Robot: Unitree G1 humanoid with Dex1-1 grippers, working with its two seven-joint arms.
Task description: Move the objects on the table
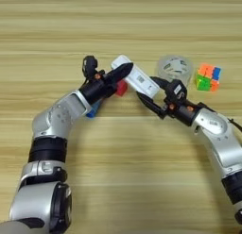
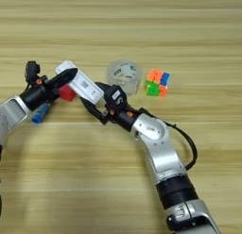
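Note:
A white flat oblong box (image 1: 137, 77) with a label is held slanted above the table's (image 1: 118, 171) middle. My right gripper (image 1: 150, 90) is half open around its right end, one finger on each side. My left gripper (image 1: 122, 71) reaches over the box's left part, its black tip lying across it. A red cube (image 1: 122, 89) sits just below that tip, on the table. A blue-capped glue stick (image 1: 93, 109) lies under my left forearm. A clear tape roll (image 1: 175, 68) stands behind my right gripper. A multicoloured puzzle cube (image 1: 208, 77) is to its right.
Both forearms slant in from the lower corners and meet at the box. Bare wooden planks run along the far side and across the near half between the arms.

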